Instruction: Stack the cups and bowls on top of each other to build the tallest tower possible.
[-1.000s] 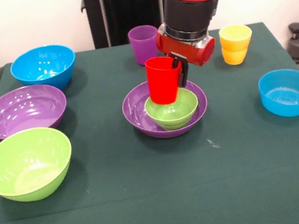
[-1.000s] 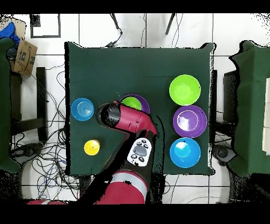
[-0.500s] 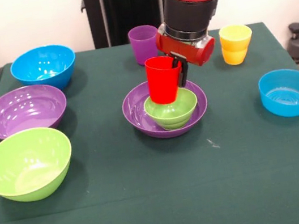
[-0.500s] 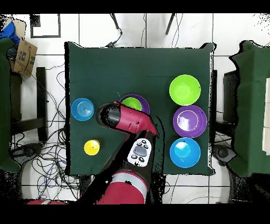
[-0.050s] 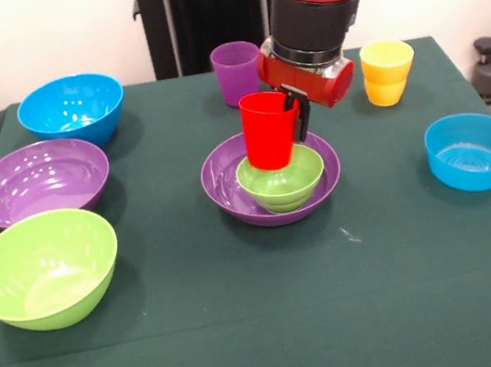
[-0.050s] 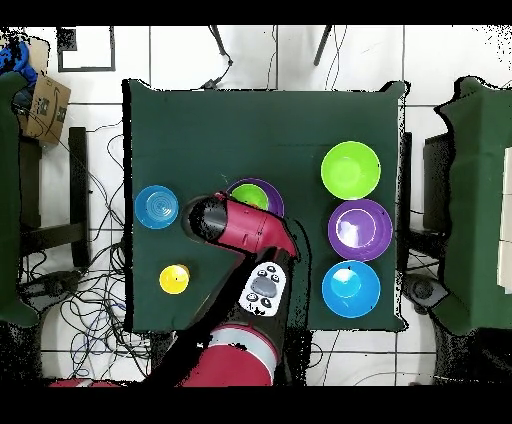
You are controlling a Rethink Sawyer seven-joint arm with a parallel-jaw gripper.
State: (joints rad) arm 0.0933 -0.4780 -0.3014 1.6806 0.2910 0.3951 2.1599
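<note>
The gripper (image 5: 294, 111) pinched the rim of the red cup (image 5: 270, 129), which stood upright in the small green bowl (image 5: 281, 178) (itself nested in a purple bowl (image 5: 227, 186)) at mid-table.

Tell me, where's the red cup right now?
In the front view the red cup is mid-table, held by the gripper, its base in the small green bowl inside a purple bowl.

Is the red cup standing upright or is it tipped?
Upright: the red cup has its open mouth up, its base in the small green bowl.
</note>
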